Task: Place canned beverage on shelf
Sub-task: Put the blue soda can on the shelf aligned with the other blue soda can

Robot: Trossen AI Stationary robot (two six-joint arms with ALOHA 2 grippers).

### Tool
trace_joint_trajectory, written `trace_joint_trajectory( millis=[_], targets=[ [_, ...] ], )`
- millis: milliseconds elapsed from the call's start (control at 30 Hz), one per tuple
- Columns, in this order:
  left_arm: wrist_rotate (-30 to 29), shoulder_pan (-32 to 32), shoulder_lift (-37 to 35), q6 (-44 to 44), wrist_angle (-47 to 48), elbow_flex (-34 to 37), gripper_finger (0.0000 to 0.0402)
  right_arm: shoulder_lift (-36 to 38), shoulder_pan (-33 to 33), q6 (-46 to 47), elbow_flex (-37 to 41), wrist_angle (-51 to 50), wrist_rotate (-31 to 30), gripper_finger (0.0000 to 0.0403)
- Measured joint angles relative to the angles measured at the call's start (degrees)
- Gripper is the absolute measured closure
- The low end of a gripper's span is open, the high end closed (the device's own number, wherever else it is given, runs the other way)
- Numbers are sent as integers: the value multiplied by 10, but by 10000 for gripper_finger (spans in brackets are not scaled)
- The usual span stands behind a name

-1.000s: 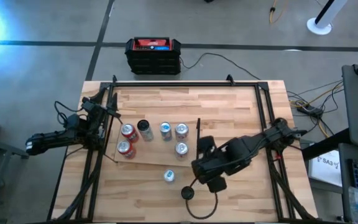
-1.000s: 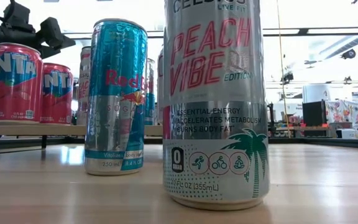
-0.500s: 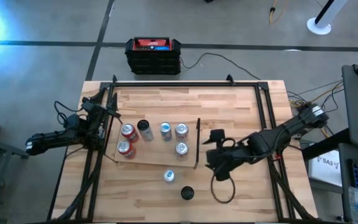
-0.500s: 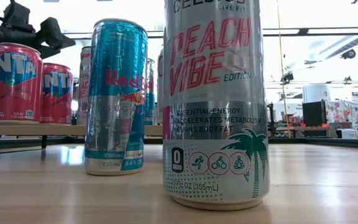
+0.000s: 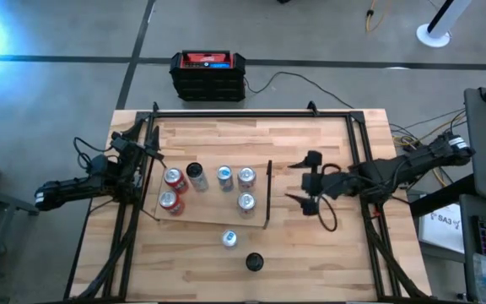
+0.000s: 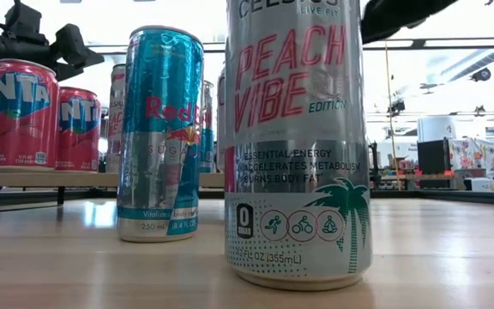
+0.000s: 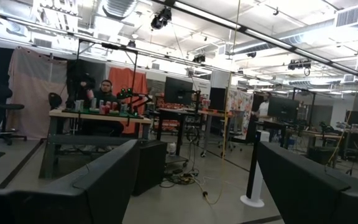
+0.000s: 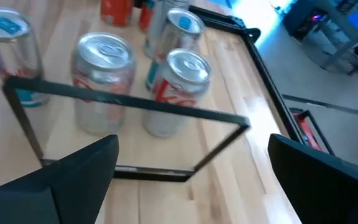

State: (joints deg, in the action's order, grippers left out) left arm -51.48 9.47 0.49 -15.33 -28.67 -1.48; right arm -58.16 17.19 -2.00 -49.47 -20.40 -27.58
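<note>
Wooden planks make the desk (image 5: pixel 310 143), and on it lies the shelf (image 5: pixel 209 215), a pale board with a thin black upright bar (image 5: pixel 267 194) along its short edge toward the desk's right side. Six cans stand on the shelf: two red cans (image 5: pixel 171 190) at its left end, a dark can (image 5: pixel 196 175) just beside them, and three silver cans (image 5: pixel 243 187) nearer the bar. Off the shelf, closer to the desk's front edge, stands a blue and silver can (image 5: pixel 229 239), and a tall silver can (image 5: pixel 254 263) with a dark top stands still nearer that edge. The right gripper (image 5: pixel 305 183) hovers over the desk just beside the black bar, its fingers (image 8: pixel 79 171) spread wide and holding nothing. The left gripper (image 5: pixel 146 152) waits at the desk's left edge, its fingers (image 7: pixel 104 180) well apart and empty.
</note>
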Motion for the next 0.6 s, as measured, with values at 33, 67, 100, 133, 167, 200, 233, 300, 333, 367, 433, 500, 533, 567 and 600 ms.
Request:
trace_joint_trajectory(
  millis=[33, 67, 100, 133, 167, 200, 233, 300, 333, 367, 433, 500, 533, 567, 600],
  targets=[
    [0, 0, 0, 0, 0, 0, 91, 12, -7, -7, 11, 5, 0, 5],
    [0, 0, 0, 0, 0, 0, 91, 23, -14, -11, 22, 10, 1, 5],
    [0, 0, 0, 0, 0, 0, 91, 35, -21, -16, 31, 15, 1, 5],
    [0, 0, 0, 0, 0, 0, 91, 47, -29, -17, 40, 21, 1, 5],
    [0, 0, 0, 0, 0, 0, 91, 60, -36, -17, 48, 23, 3, 5],
    [0, 0, 0, 0, 0, 0, 91, 71, -43, -16, 55, 23, 4, 5],
    [0, 0, 0, 0, 0, 0, 91, 82, -50, -16, 61, 23, 5, 5],
    [0, 0, 0, 0, 0, 0, 91, 105, -63, -17, 74, 23, 10, 5],
    [0, 0, 0, 0, 0, 0, 91, 118, -69, -16, 81, 22, 14, 5],
    [0, 0, 0, 0, 0, 0, 91, 129, -76, -16, 88, 23, 21, 5],
    [0, 0, 0, 0, 0, 0, 91, 151, -88, -17, 103, 23, 34, 5],
    [0, 0, 0, 0, 0, 0, 91, 171, -98, -16, 119, 23, 41, 5],
    [0, 0, 0, 0, 0, 0, 91, 181, -102, -16, 128, 23, 41, 5],
    [0, 0, 0, 0, 0, 0, 91, 190, -105, -16, 136, 23, 42, 5],
    [0, 0, 0, 0, 0, 0, 91, 198, -108, -16, 143, 23, 42, 5]
  ],
)
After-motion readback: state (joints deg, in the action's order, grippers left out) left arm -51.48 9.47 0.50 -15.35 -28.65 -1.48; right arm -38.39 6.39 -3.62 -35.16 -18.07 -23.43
